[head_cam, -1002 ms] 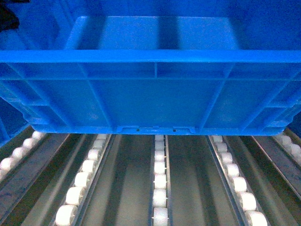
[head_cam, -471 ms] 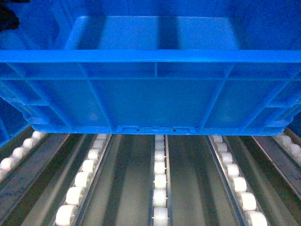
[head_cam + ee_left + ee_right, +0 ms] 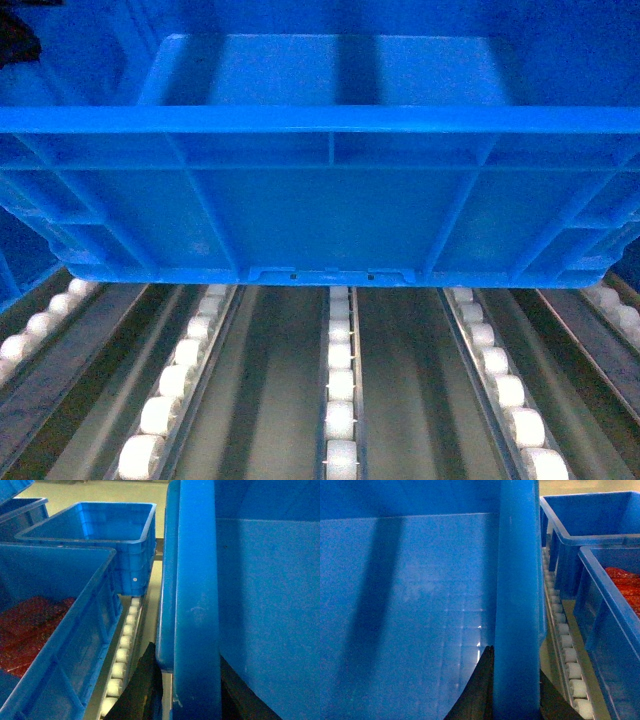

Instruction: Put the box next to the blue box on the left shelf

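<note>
**Blue crate held above roller rack**

Head view: you see the box (image 3: 330, 190), a ribbed bright blue plastic crate with a thick rim, over the shelf (image 3: 340, 400) with its grey rails of white roller wheels.

Left wrist view: your left gripper (image 3: 172, 690) grasps the box's smooth rim; two neighbouring crates (image 3: 60, 630) lie alongside.

Right wrist view: your right gripper (image 3: 515, 700) straddles and clamps the opposite rim.

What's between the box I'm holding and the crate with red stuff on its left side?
In the left wrist view, only a rail of white rollers runs in the gap between the box and the red-filled crate.
</note>
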{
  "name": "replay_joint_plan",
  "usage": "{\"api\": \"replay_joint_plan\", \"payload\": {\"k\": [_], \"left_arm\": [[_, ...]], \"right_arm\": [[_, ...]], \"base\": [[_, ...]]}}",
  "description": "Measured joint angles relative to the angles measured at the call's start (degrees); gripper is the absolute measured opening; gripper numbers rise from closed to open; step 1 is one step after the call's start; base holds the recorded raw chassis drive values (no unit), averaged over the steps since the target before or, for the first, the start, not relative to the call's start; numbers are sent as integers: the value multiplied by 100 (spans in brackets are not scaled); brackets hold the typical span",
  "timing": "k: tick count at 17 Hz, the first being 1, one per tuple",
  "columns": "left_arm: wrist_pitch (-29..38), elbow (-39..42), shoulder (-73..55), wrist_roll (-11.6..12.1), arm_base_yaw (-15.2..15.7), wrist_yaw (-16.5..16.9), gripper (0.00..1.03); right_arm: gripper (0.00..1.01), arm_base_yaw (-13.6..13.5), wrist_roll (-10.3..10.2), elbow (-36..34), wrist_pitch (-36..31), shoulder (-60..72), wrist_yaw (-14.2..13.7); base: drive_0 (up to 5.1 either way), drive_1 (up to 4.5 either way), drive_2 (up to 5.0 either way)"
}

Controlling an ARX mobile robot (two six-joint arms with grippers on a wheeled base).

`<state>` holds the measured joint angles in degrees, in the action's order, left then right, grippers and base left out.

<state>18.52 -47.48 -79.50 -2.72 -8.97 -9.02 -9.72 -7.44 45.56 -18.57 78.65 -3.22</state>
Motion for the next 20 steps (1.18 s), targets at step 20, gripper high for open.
{"api": "replay_joint_plan", "payload": {"k": [20], "left_arm": [[590, 227, -70, 164, 2, 11, 16]], "right_arm": [[8, -186, 199, 85, 304, -39, -616]], "base": [[2, 170, -166]]}}
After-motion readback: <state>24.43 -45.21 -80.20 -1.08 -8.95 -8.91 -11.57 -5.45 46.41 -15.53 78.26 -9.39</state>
